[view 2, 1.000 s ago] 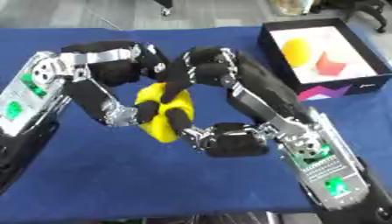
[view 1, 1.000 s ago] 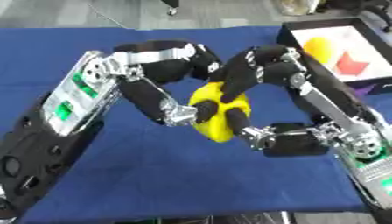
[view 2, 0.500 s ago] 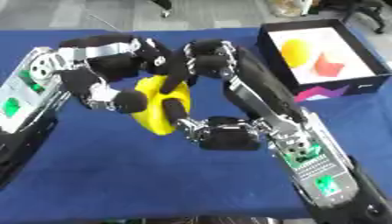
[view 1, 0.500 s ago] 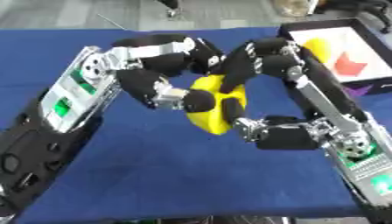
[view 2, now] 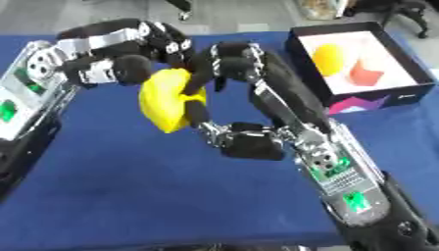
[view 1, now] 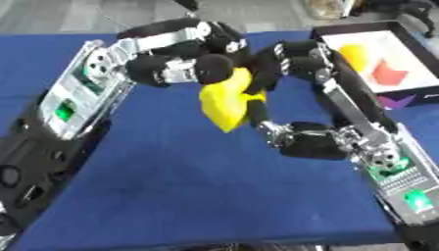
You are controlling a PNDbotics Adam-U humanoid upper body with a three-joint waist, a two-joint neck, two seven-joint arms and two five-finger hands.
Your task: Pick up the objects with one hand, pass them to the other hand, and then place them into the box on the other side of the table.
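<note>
A yellow, lumpy, rounded object [view 1: 225, 103] hangs above the middle of the blue table, held by my right hand as my left lets go. My left hand [view 1: 184, 73] comes in from the left and curls over its top left. From the right, my right hand [view 1: 273, 73] wraps its upper right side, and one of its fingers [view 1: 256, 115] lies along the lower right edge. The black box [view 2: 377, 100] with a white floor stands at the far right. Inside it lie a yellow thing [view 2: 329, 56] and a red thing [view 2: 366, 73].
The blue cloth [view 1: 171, 171] covers the whole table. My left forearm [view 1: 73, 105] crosses the left side and my right forearm [view 1: 386, 162] crosses the lower right. Floor shows beyond the table's far edge.
Both hands, still at the yellow object, have shifted only a little, at about the same height. The object has turned more upright. The box has stayed put.
</note>
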